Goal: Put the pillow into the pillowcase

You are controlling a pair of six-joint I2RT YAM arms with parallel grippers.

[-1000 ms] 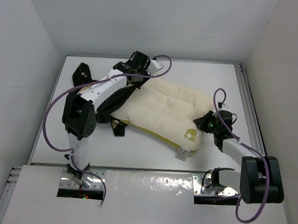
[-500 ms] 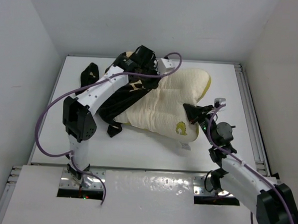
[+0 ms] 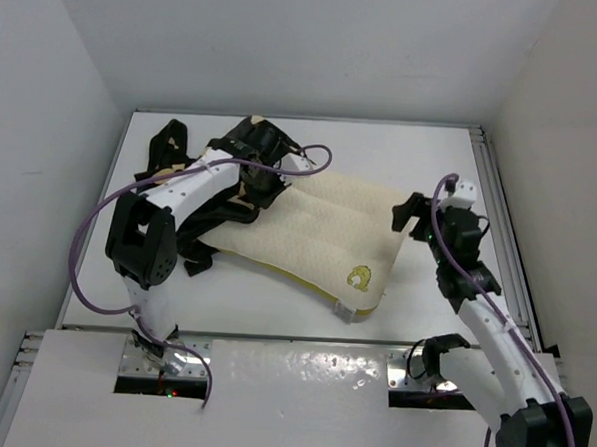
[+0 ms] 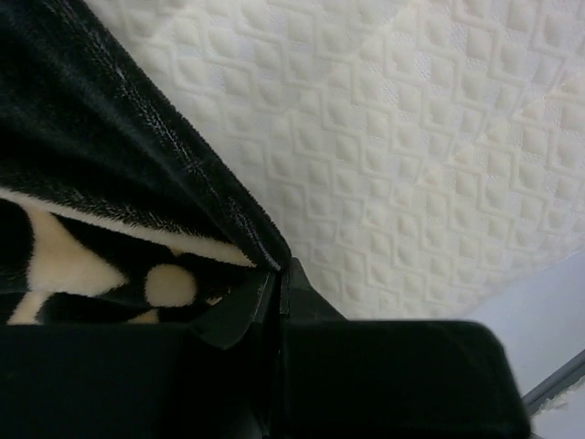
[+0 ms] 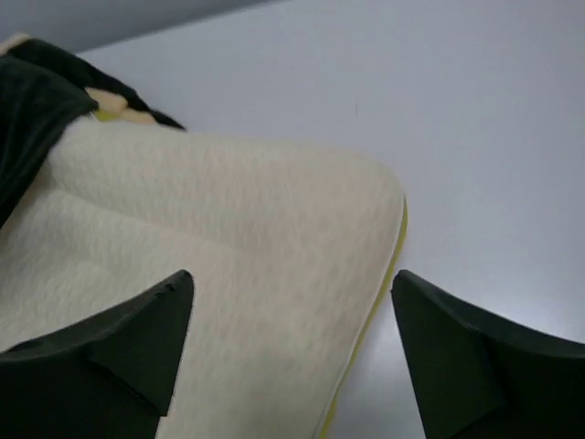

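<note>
1. Pillow (image 3: 323, 235) lies diagonally mid-bench, logo corner toward the near edge, mostly bare.
2. Right gripper (image 5: 291, 283), near the right edge: fingers spread wide above the pillow's right corner, gripping nothing. Judgement: close on that corner to brace it.
3. Left gripper (image 4: 279, 272), toward the far-left corner: jaws pinched on the pillowcase (image 4: 101, 155) hem, which covers only the pillow's far-left end. Draw the hem along low and slowly to avoid bunching.
</note>
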